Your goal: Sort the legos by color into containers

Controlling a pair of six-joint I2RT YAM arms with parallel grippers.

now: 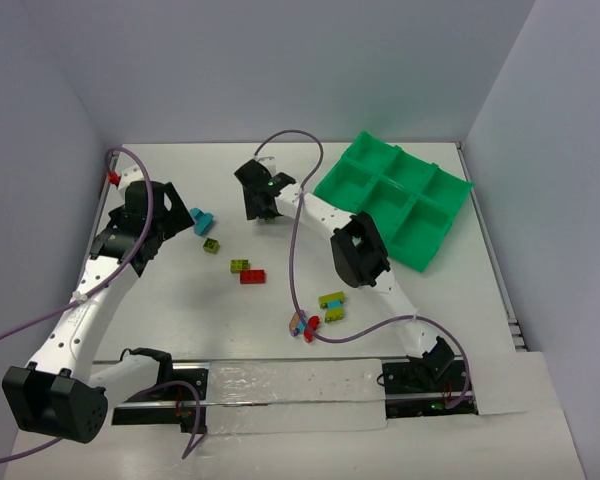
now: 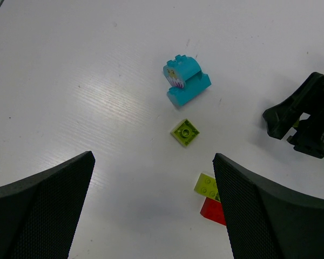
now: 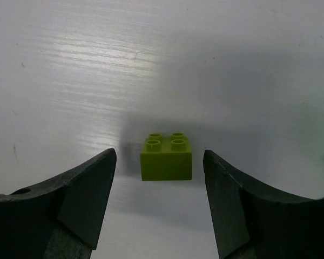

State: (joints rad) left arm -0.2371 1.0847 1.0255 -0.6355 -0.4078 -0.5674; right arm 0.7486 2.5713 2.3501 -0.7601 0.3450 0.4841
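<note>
1. Progress: the tray (image 1: 395,200) sits far right with 6 compartments in view, and I see no brick in any of them. Judged: sorting has barely started, if at all.
2. Left to do: every brick in view lies on the table (image 1: 180,180).
   - A cyan brick (image 1: 201,220) and an olive brick (image 1: 211,245) lie left of centre.
   - An olive-and-red pair (image 1: 247,272) lies just nearer than those.
   - 2 more olive bricks (image 1: 334,316) lie near centre.
   - A mixed cluster (image 1: 302,325) of red, blue and purple lies just beside those 2, nearest the arm bases.
3. Right gripper (image 3: 158,162): it is reached out to far centre, left of the tray. Its fingers stand partly open and hold nothing.
4. Target brick (image 3: 166,162): olive, 4 studs, standing studs-up on the table between the 2 right fingers. Bare table shows on each side, so nothing touches it, and it sits closer to 1 finger than the other. In the top view the gripper hides it.
5. Left gripper (image 2: 154,162): its fingers are spread wide and empty, above the table at left. The cyan brick and the olive brick lie ahead of it, not between the fingers.
6. Judged next: the target brick is framed for a pinch, then needs a carry right to 1 compartment.
</note>
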